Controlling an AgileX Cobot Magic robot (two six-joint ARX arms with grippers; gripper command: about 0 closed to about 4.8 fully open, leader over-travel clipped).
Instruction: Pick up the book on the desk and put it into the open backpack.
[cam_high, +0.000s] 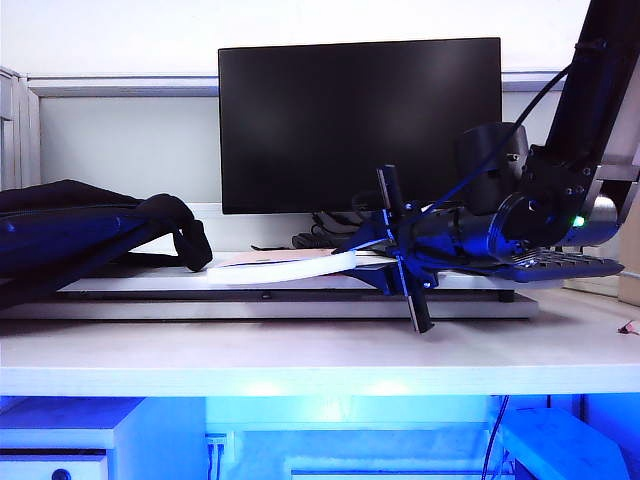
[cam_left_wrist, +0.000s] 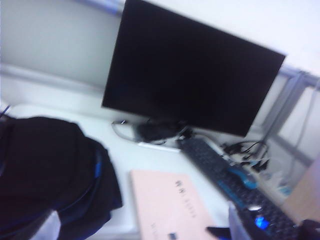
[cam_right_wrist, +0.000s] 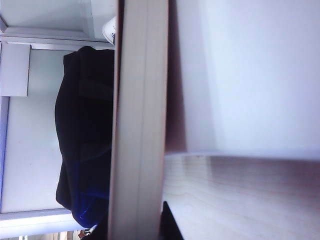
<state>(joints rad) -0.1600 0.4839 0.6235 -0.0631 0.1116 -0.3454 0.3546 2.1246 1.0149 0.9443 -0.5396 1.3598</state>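
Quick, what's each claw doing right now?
Left gripper: out of sight, open, empty.
Right gripper: closing on the book at its right edge.

book (cam_left_wrist: 167, 207): pale pink, blue marks | backpack (cam_left_wrist: 47, 170): black, blue trim | monitor (cam_high: 360, 125): black

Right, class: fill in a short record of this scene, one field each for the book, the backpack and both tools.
book: pale cover, left end down by the backpack, right end lifted, bending
backpack: black with blue lining, lying at the left
right tool: shut on the book's right edge
left tool: open, empty, above backpack and book
task: book not yet in backpack
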